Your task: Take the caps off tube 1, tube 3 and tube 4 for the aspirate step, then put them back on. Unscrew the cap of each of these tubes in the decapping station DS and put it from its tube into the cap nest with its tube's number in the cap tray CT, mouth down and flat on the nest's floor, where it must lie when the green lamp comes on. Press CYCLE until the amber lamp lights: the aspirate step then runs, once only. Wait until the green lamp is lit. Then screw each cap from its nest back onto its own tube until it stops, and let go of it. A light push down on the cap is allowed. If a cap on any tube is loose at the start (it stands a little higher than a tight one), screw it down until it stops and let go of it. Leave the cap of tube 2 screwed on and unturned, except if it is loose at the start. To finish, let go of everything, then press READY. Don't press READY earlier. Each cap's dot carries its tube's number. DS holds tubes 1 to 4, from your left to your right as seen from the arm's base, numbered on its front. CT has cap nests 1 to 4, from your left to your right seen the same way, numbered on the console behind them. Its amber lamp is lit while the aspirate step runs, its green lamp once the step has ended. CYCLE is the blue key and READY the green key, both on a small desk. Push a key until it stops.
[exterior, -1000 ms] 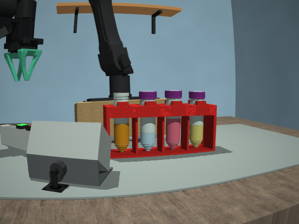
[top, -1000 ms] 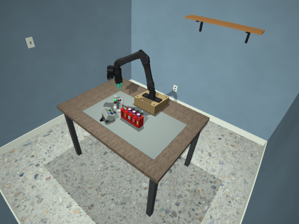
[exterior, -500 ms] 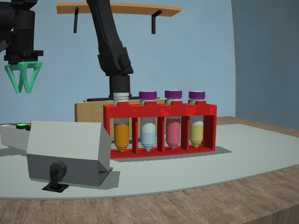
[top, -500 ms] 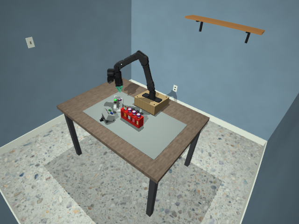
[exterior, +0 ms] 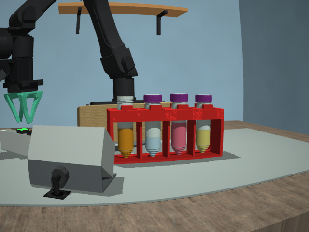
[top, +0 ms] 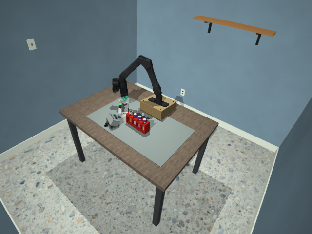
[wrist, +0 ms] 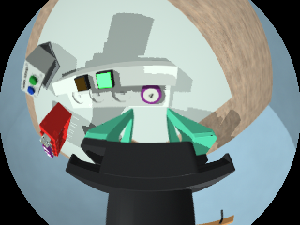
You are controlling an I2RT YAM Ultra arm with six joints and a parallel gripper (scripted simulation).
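Note:
The red decapping station (exterior: 164,129) holds four tubes. The orange tube (exterior: 125,124) at its left end in the exterior view has bare threads and no cap; the other three carry purple caps (exterior: 178,97). One purple cap (wrist: 150,94) lies in a nest of the white cap tray (wrist: 126,84). The tray's green lamp (wrist: 104,79) is lit and the amber lamp (wrist: 82,82) is dark. My gripper (exterior: 23,121) hangs above the cap tray, a little over the cap, pointing down. Its green fingers stand partly open with nothing between them.
The grey key desk (exterior: 67,157) stands in front of the tray, with its green key (wrist: 33,79) and blue key (wrist: 30,90). The arm's wooden base box (top: 158,107) stands behind the station. The tray, desk and station stand close together on the grey mat.

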